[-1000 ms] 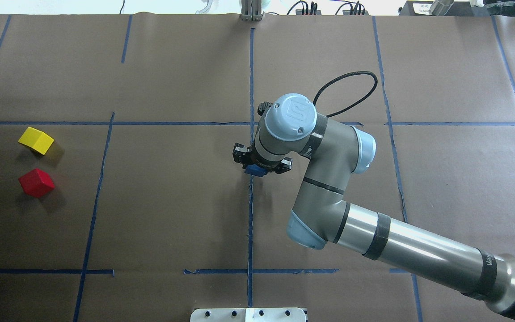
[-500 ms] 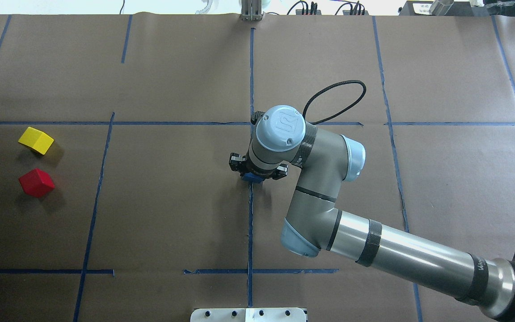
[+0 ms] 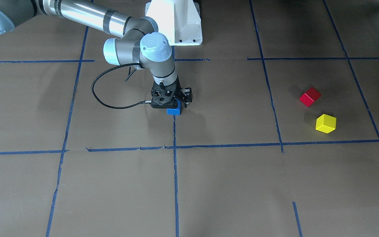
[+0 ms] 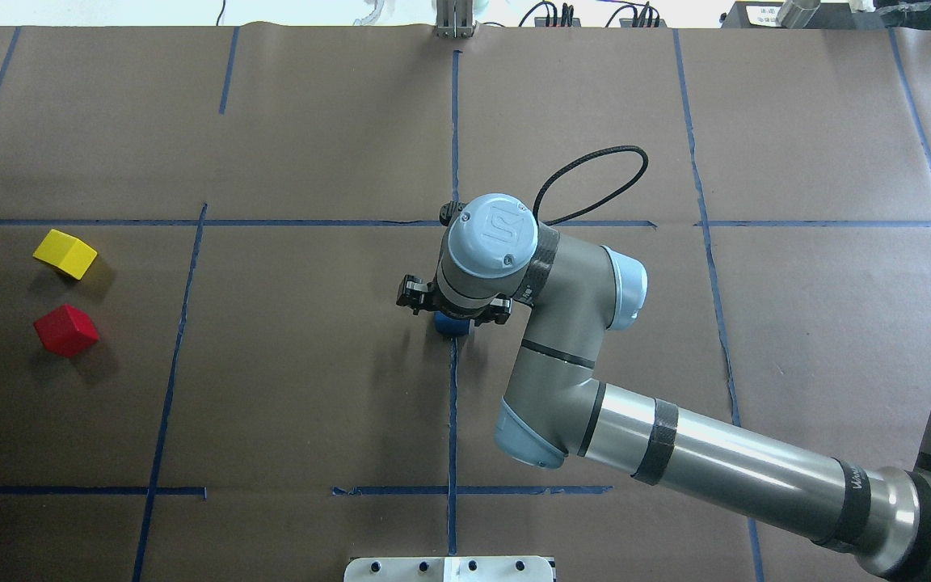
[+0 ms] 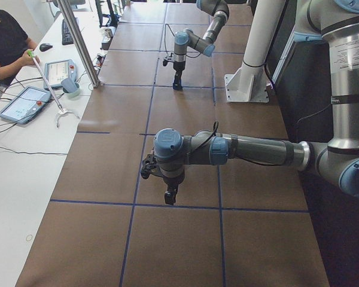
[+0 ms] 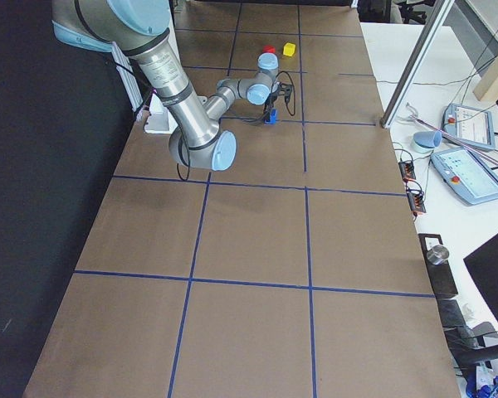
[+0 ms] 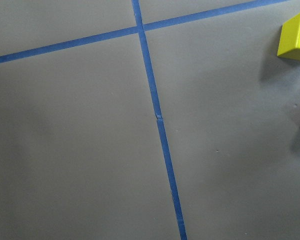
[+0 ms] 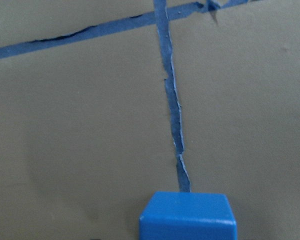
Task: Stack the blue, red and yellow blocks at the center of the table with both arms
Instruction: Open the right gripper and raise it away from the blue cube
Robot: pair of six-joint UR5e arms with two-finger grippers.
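Observation:
My right gripper is opening around the blue block at the table's centre, on the blue tape cross; the block sits on the paper. It fills the bottom of the right wrist view. The yellow block and red block lie side by side at the far left, apart from each other. The left wrist view shows the yellow block at its top right. My left gripper shows only in the exterior left view; I cannot tell whether it is open or shut.
Brown paper with blue tape lines covers the table. A black cable loops from the right wrist. The white robot base plate stands at the robot's side. An operator, tablets and a metal pole are beside the table.
My right arm has moved left and toward the robot's side with the blue block, lowering it onto the centre tape line. The yellow and red blocks have not moved.

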